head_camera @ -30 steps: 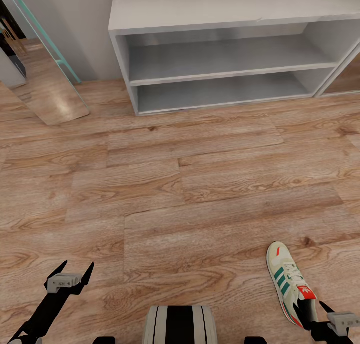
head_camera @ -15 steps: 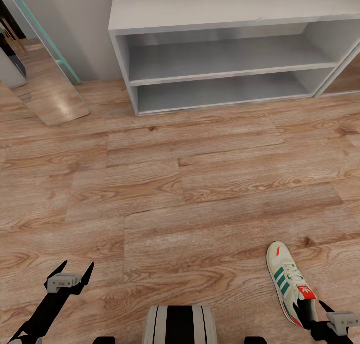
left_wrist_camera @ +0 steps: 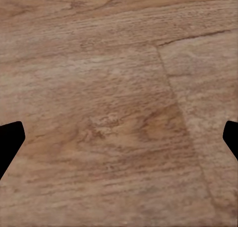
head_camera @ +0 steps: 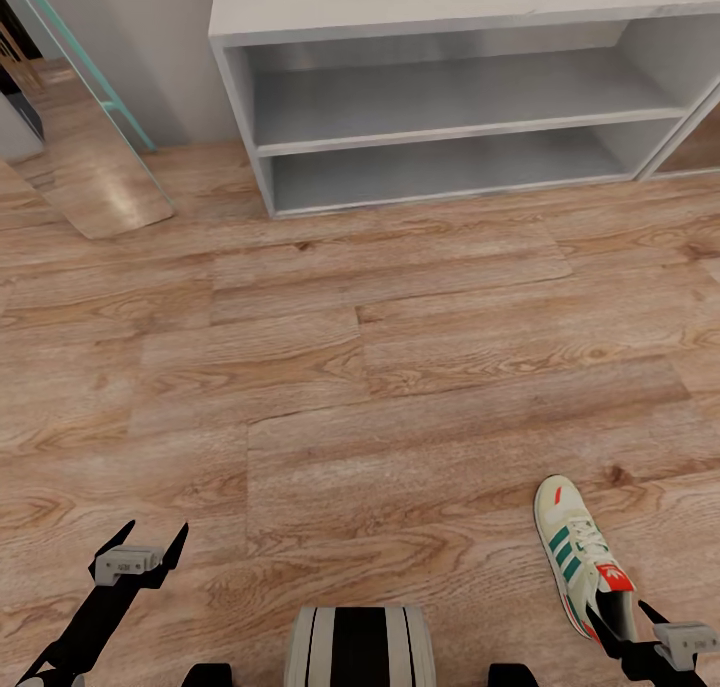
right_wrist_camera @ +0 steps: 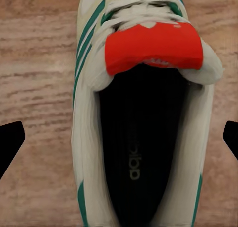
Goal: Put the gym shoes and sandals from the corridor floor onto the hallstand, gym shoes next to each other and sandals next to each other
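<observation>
Sneaker (head_camera: 583, 555) lies on the wood floor (head_camera: 400, 387) at my lower right, toe pointing away from me toward the shoe rack (head_camera: 450, 97), heel close to my right gripper (head_camera: 630, 629). I can see one cream-white shoe with green stripes and a red tongue label, sitting flat on its sole. From the right wrist camera I look straight down into the shoe's dark opening (right_wrist_camera: 144, 152), with the red tongue (right_wrist_camera: 153, 46) just past it; the two dark fingers (right_wrist_camera: 10, 142) sit spread at either side of the frame, wider than the shoe, and I see them touching nothing, so that gripper is released. The shoe's heel end sits between the fingers' line, but I cannot tell how high above it they are. My left gripper (head_camera: 140, 545) hangs over bare floor at the lower left, well apart from the shoe; its fingers (left_wrist_camera: 9, 142) are likewise spread wide with only plank seams beneath them. Between me and the rack there is a broad stretch of open floor. The rack stands against the far wall, its flat top and both long shelf levels bare, the front edge of the lower shelf meeting the floor. A leaning mirror (head_camera: 85, 147) with a teal edge stands left of the rack's left side panel, with a gap of floor between them. My base (head_camera: 360, 647) shows at the bottom centre.
</observation>
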